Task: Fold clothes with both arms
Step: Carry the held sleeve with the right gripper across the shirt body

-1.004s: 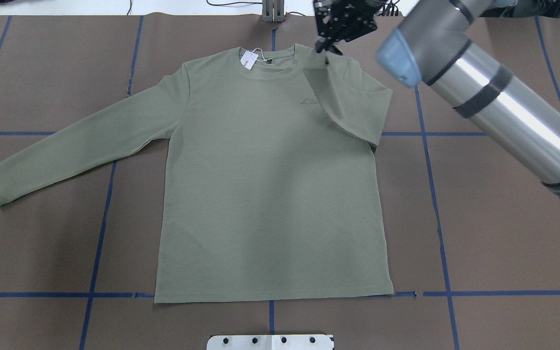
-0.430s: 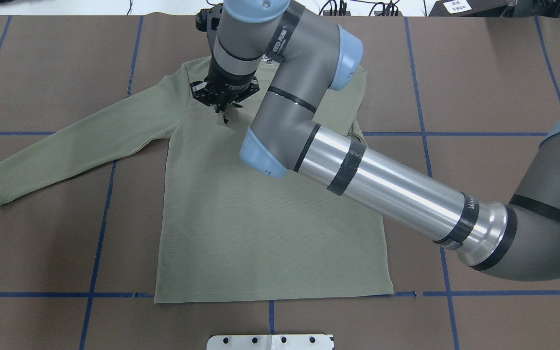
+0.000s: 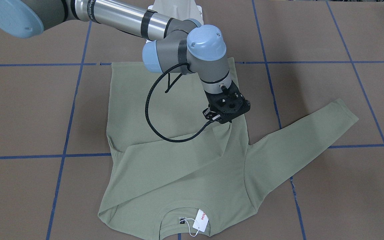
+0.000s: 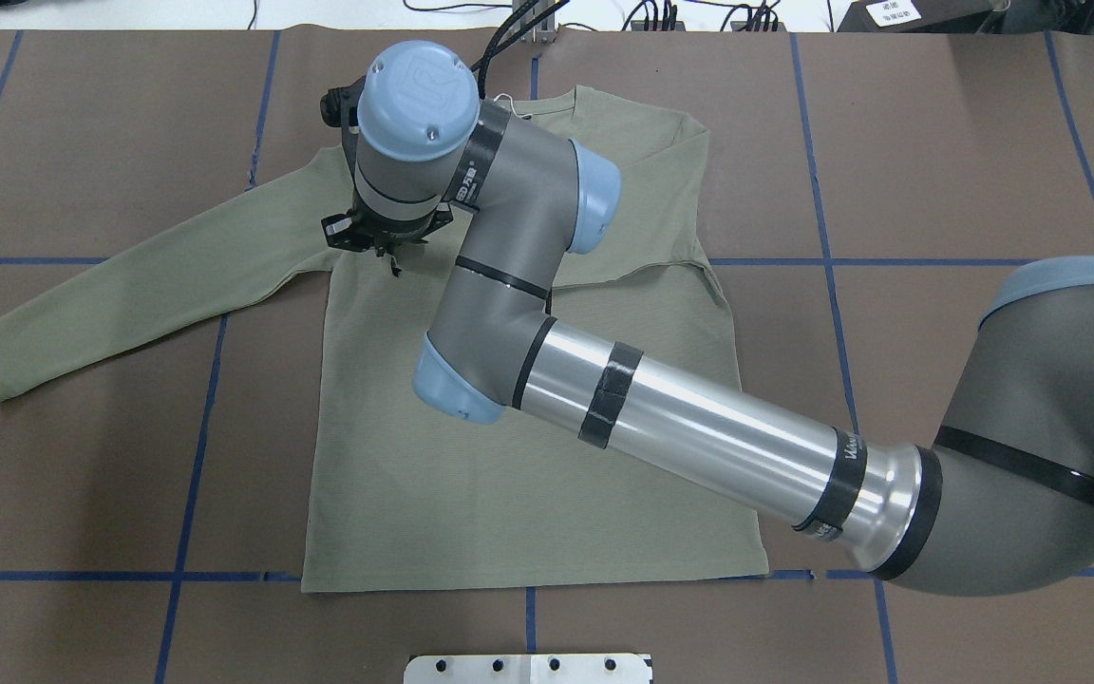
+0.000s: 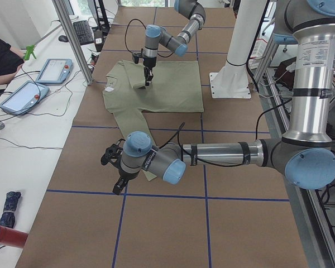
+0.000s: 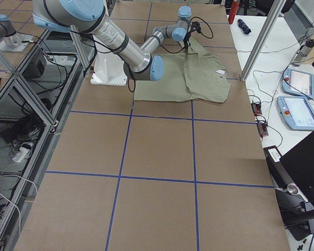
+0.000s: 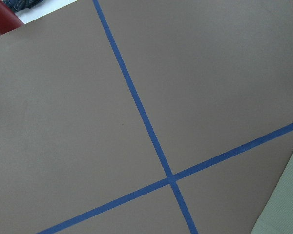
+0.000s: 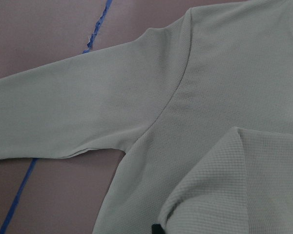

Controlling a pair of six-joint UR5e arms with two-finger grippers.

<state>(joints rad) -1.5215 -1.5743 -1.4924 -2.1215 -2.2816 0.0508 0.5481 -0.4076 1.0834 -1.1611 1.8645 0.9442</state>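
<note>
The sage-green long-sleeved shirt (image 4: 509,494) lies flat, chest up, with its collar at the far edge. Its white hang tag (image 3: 201,220) and black neck label (image 3: 182,220) show at the neck. My right arm reaches across the shirt. My right gripper (image 4: 393,261) is shut on the end of the shirt's right sleeve (image 3: 178,156), which is drawn across the chest to the opposite armpit (image 8: 136,146). The other sleeve (image 4: 129,275) lies stretched out on the table. My left gripper (image 5: 117,181) hovers over the table past that sleeve's cuff; I cannot tell whether it is open or shut.
Brown paper with blue tape lines (image 4: 191,475) covers the table. The white base plate (image 4: 528,668) sits at the near edge. Tablets (image 5: 54,70) and a metal post (image 5: 72,39) stand on the white side table beyond the shirt's collar.
My right gripper has carried the sleeve from the shirt's far right shoulder leftward across the chest to the opposite armpit. The sleeve now lies folded over the chest.
</note>
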